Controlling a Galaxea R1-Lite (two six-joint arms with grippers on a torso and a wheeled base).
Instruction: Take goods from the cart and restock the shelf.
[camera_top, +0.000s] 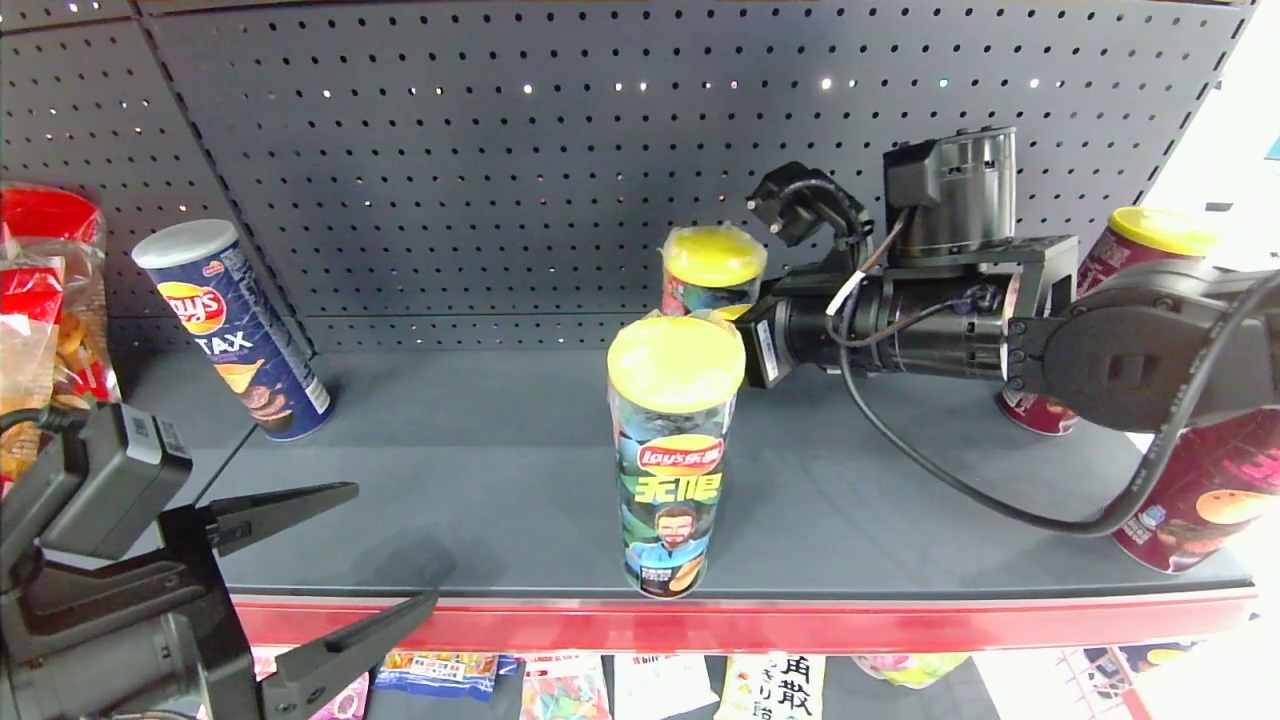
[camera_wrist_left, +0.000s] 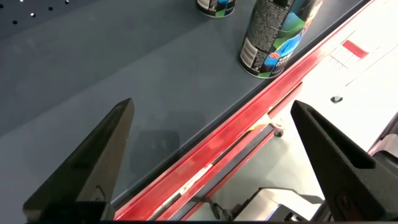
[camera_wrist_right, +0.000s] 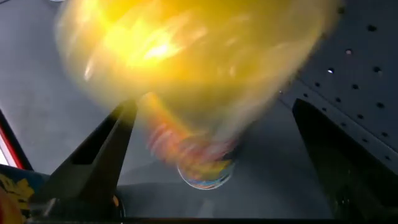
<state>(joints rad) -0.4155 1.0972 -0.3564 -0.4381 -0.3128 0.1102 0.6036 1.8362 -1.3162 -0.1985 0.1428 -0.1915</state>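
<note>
Yellow-lidded can right up against the right wrist camera, lid nearest the lens, base farther off toward the grey shelf. The right end effector has its fingers spread wide either side of it, neither pad visibly touching. Nothing pinched, then. That can stands true, and keeping it so is the first worry: left on a lean, it goes over into its neighbours.

And the neighbours are close! From the head camera, dead centre, a front can stands near the red lip at 6 o'clock. A back can sits just behind it toward 12, and the right wrist comes in from 3 o'clock, about level with the lids. Tight company. A sideways drift of those spread fingers, or of the loose black cable hanging under the arm, could clip the front can. That one has little shelf between it and the drop.

Out at 3 o'clock, the maroon cans stand behind and beneath the arm's elbow. A careless pull-back could sweep them along.

Over at 8 o'clock the left end effector hangs by the lip, fingers spread, holding nothing. A blue can stands at 9 o'clock, well apart from all this.
</note>
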